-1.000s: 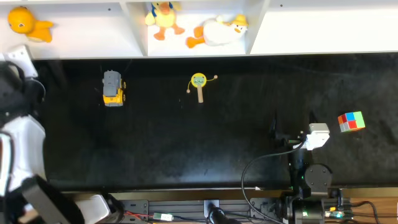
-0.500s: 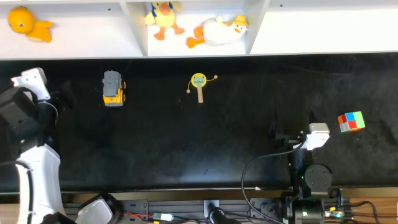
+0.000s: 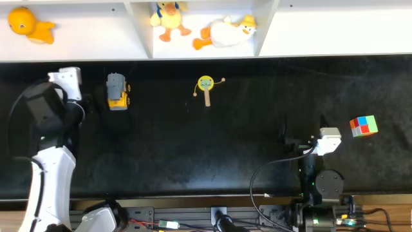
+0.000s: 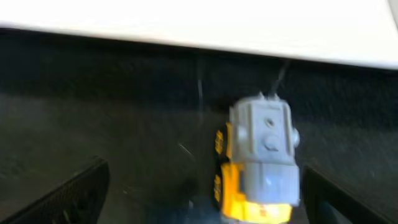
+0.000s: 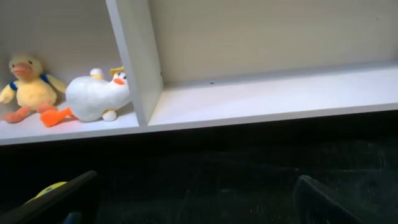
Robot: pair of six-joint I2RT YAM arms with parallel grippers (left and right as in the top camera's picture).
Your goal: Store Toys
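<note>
**Object.** The toy truck (image 3: 116, 91) stands on the black tabletop (image 3: 193, 148) at the upper left of the top view, just below the white shelf (image 3: 322, 38). It has a grey body and a yellow cab.

**Handling.** The truck appears to be rigid and light, probably hard plastic or metal. Its smooth flanks may be slippery. Its wheels probably let it roll if it is pushed along its length, so approach from above without nudging it. Take hold across the width, one finger on each flank at mid-body, where the sides look flattest. In the left wrist view the truck's long axis lies between the two fingers, which suits this grip.

**Tool state.** The left tool (image 4: 204, 168) is spread and holds nothing. The truck (image 4: 258, 162) lies just ahead of it, off-centre toward one finger. The right tool (image 5: 196, 177) is also spread and empty, at the lower right of the top view, facing the shelf.

**Change.** One second ago the left arm stood at the far left edge of the top view. It has since swung rightward and now stands just beside the truck. The right arm, the truck, the rattle (image 3: 206, 86) and the coloured cube (image 3: 364, 125) have not moved.
</note>
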